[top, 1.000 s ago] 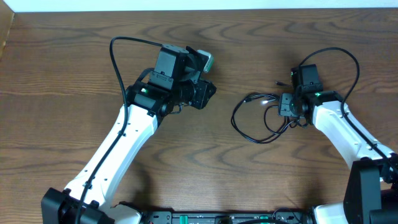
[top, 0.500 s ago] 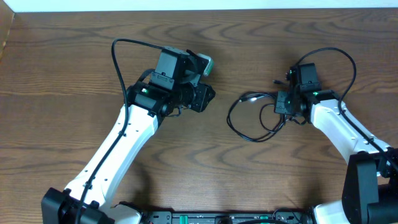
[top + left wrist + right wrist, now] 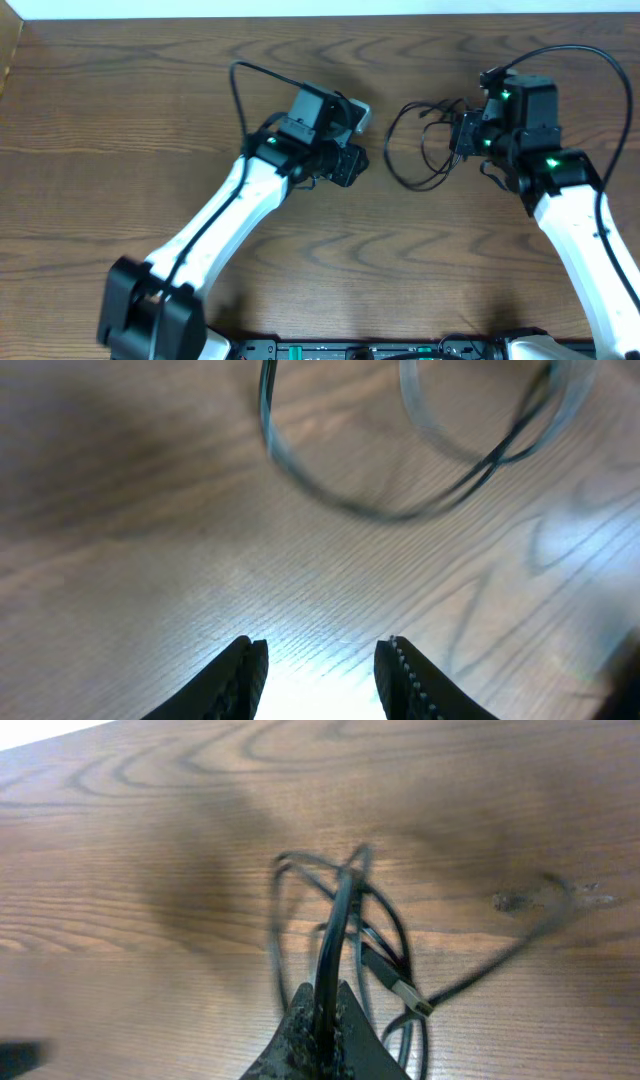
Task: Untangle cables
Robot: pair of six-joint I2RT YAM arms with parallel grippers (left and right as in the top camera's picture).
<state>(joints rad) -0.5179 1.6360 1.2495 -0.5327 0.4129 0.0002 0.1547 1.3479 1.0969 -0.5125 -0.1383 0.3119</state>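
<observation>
The cables (image 3: pixel 388 150) lie as a loose tangle of thin loops just right of the middle of the table. My right gripper (image 3: pixel 461 136) is on the tangle's right side, shut on a black cable (image 3: pixel 336 930) that runs straight up out of its jaws. A small plug (image 3: pixel 405 992) lies just to the right of that strand. My left gripper (image 3: pixel 352 166) hovers left of the tangle, open, with only bare wood between its fingers (image 3: pixel 246 670). In the left wrist view a dark loop (image 3: pixel 330 500) and a paler loop (image 3: pixel 425 425) lie ahead, both blurred.
The wooden table (image 3: pixel 130 110) stretches to the left. A thick black wire (image 3: pixel 590 55) arcs from the right arm above the tangle's right side. Another thick wire (image 3: pixel 240 90) loops off the left arm.
My right gripper has shut on the black cable and carried the tangle toward the table's far edge. The left arm has swung right, closer to the cables, still open.
</observation>
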